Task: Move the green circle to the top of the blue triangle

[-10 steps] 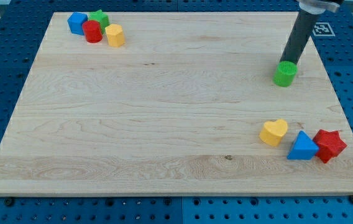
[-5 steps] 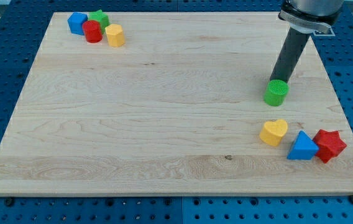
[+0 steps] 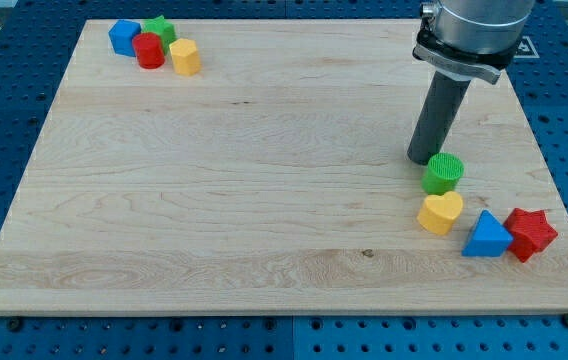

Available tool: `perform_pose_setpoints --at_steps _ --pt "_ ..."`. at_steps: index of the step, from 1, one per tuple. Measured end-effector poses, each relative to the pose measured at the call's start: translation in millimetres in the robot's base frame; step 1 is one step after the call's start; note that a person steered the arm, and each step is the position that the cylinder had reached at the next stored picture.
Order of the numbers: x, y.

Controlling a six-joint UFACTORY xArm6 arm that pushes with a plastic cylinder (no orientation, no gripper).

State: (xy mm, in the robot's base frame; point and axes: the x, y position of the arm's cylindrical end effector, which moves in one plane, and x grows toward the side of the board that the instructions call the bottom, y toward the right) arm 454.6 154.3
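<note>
The green circle stands at the view's right, touching or nearly touching the top of the yellow heart. The blue triangle lies to the lower right of the green circle, with the red star against its right side. My tip rests on the board just to the upper left of the green circle, close against it.
A cluster sits at the view's top left: a blue block, a green star, a red cylinder and a yellow block. The wooden board ends close to the right of the red star.
My tip has moved down and left across the board, pushing the green circle down from the upper right until it sits just above the yellow heart.
</note>
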Motion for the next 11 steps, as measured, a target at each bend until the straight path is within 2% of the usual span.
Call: perform_pose_setpoints --at_steps 5,7,8,9,11 --pt "54.5 15.7" --pt "60.0 27.4" --pt "58.9 14.0" --pt "28.0 -12.2" --pt "-89.9 -104.8"
